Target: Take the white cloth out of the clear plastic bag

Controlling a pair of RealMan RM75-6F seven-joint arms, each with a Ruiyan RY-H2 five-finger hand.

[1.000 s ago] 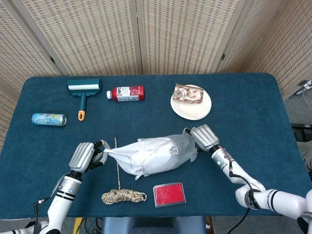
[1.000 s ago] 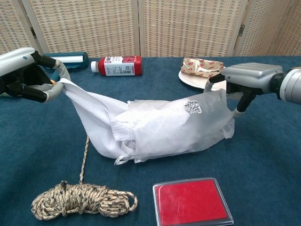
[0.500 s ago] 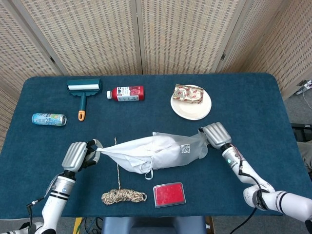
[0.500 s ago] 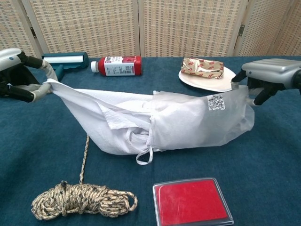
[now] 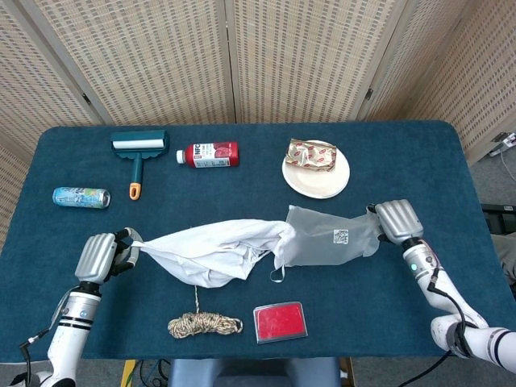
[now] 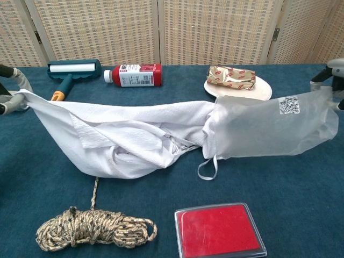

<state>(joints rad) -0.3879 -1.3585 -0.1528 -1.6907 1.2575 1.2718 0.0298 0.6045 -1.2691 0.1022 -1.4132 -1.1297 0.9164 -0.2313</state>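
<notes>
A dark blue tabletop (image 5: 403, 161) stands in front of woven folding screens (image 5: 242, 56). Your left hand (image 5: 98, 256), near the left edge, has its fingers closed on one end of the white cloth (image 5: 214, 251). Your right hand (image 5: 397, 220), near the right edge, pinches the closed end of the clear plastic bag (image 5: 334, 239). Cloth and bag are stretched in a line between the two hands across the middle of the tabletop. Most of the cloth hangs out in the open, sagging toward the surface; only its right end sits at the bag's mouth, and a thin loop of the bag dangles there. The bag looks nearly empty and carries a small square code label.

Along the far edge, from left to right, lie a drink can (image 5: 81, 197) on its side, a teal lint roller (image 5: 139, 153), a red bottle (image 5: 208, 155) on its side, and a white plate (image 5: 316, 171) with a wrapped snack (image 5: 311, 155) on it. Near the front edge sit a coil of rope (image 5: 204, 325) and, just beside it to the right, a flat red case (image 5: 280, 322).
</notes>
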